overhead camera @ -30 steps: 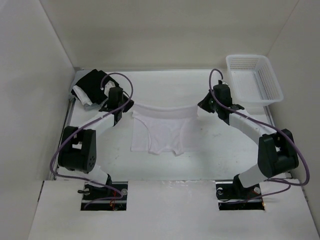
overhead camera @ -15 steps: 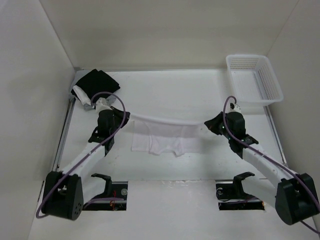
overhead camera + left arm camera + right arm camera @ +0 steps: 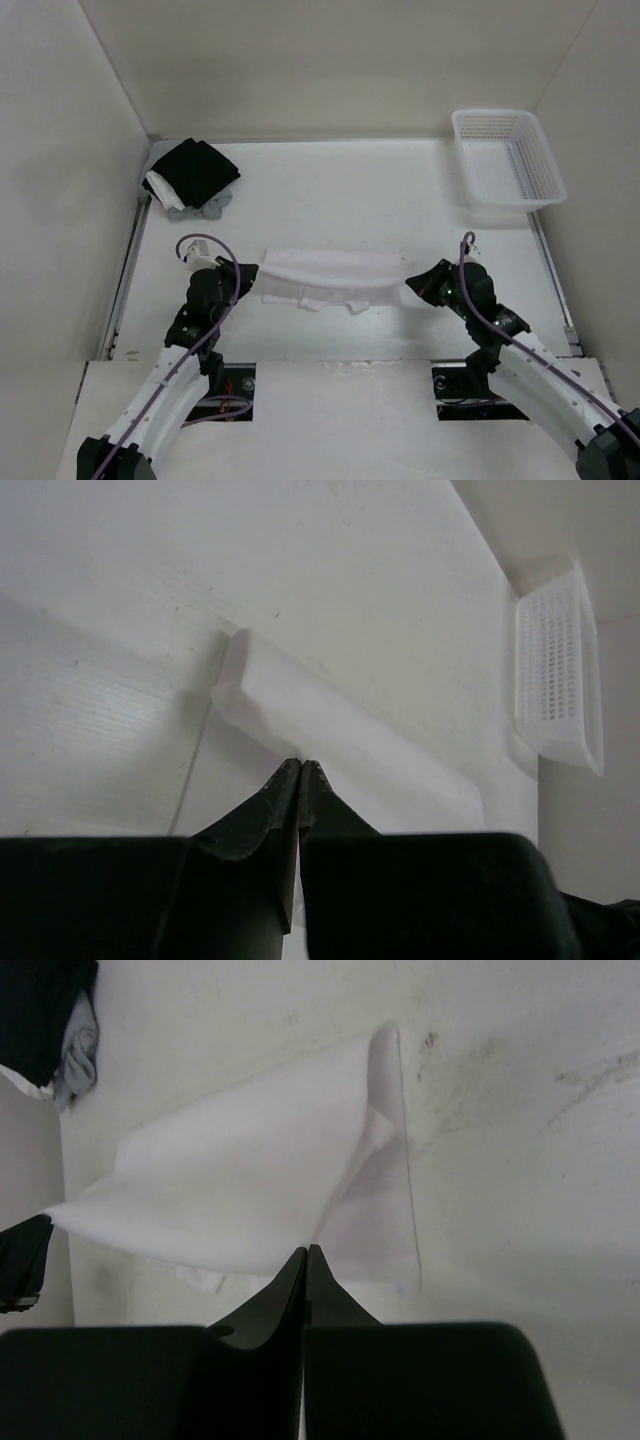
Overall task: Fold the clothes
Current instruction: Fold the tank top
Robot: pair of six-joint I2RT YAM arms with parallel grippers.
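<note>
The clothes (image 3: pixel 330 275), a white thin garment, lie across the middle of the table, its top layer stretched taut between my two grippers and doubled over the lower layer. My left gripper (image 3: pixel 252 272) is shut on the clothes' left corner; in the left wrist view the closed tips (image 3: pixel 300 764) pinch white fabric (image 3: pixel 340 730). My right gripper (image 3: pixel 411 286) is shut on the right corner. The right wrist view shows its closed tips (image 3: pixel 306 1251) at the edge of the spread cloth (image 3: pixel 240 1185). The lower layer's ragged edge peeks out below (image 3: pixel 325 301).
A pile of black, white and grey clothes (image 3: pixel 192 175) sits at the far left corner, also seen at the top left of the right wrist view (image 3: pixel 45 1020). A white mesh basket (image 3: pixel 508 160) stands at the far right. White walls enclose the table.
Both arms have drawn back toward the near edge, carrying the clothes' far edge over the rest. The garment now lies shorter and doubled.
</note>
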